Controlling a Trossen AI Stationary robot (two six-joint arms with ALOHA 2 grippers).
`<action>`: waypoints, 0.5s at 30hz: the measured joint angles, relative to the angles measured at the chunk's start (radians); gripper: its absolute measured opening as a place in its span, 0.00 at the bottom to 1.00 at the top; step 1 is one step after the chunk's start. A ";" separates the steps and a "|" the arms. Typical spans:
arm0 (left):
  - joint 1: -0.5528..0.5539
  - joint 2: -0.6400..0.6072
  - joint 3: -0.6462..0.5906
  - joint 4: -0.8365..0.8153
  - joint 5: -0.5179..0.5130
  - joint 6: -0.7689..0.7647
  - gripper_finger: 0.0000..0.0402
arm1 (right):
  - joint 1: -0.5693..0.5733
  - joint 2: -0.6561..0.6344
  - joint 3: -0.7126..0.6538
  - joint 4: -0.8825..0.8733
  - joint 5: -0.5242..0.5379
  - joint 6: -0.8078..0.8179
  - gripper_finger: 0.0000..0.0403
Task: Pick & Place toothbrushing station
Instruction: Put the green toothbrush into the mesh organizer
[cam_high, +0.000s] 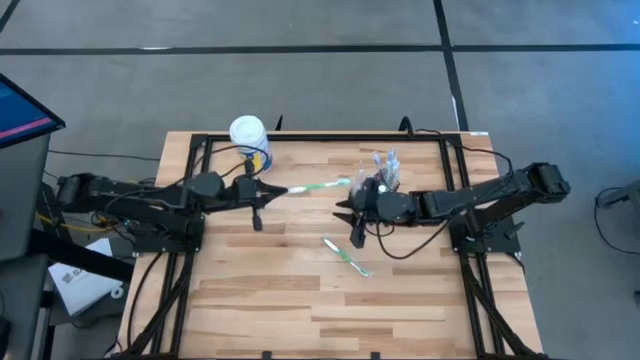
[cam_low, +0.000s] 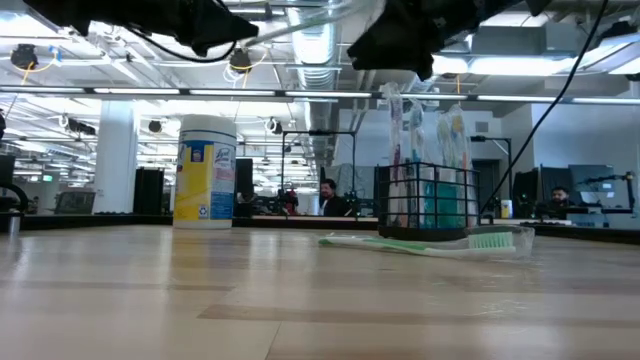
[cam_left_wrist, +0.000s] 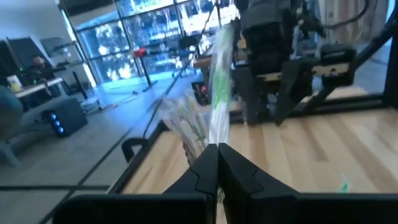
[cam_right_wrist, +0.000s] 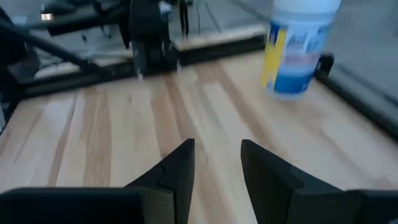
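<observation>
My left gripper (cam_high: 266, 193) is shut on a green-and-white toothbrush (cam_high: 315, 186) in a clear wrapper, held above the table left of centre. The brush reaches toward the black wire-mesh holder (cam_high: 381, 176), which stands on its base at the far right with several wrapped toothbrushes upright in it (cam_low: 425, 195). A second green toothbrush (cam_high: 346, 255) lies flat on the wood nearer the front (cam_low: 430, 243). My right gripper (cam_high: 351, 220) hangs open beside the holder, above the table, with nothing between its fingers (cam_right_wrist: 217, 168). My left gripper pinches the toothbrush's near end (cam_left_wrist: 214, 138) between its two shut fingers. The fingers come level from the table's left and lie along the brush. The brush sticks out straight ahead of them toward the right, lifted clear of the table.
A white-lidded yellow-and-blue jar (cam_high: 249, 139) stands at the far edge behind my left gripper (cam_low: 205, 170). Black frame rails (cam_high: 190, 180) run along the table's sides. Bare wood (cam_high: 300, 300) fills the table's near half.
</observation>
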 joint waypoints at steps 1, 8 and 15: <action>0.000 -0.010 0.000 0.005 0.001 0.001 0.00 | -0.005 0.000 0.000 0.025 0.000 -0.017 0.30; 0.000 -0.053 0.000 0.008 0.001 0.009 0.00 | -0.034 0.000 0.000 0.226 0.003 -0.120 0.30; -0.001 -0.053 0.000 0.031 0.001 0.034 0.00 | -0.068 0.000 0.000 0.325 0.004 -0.161 0.30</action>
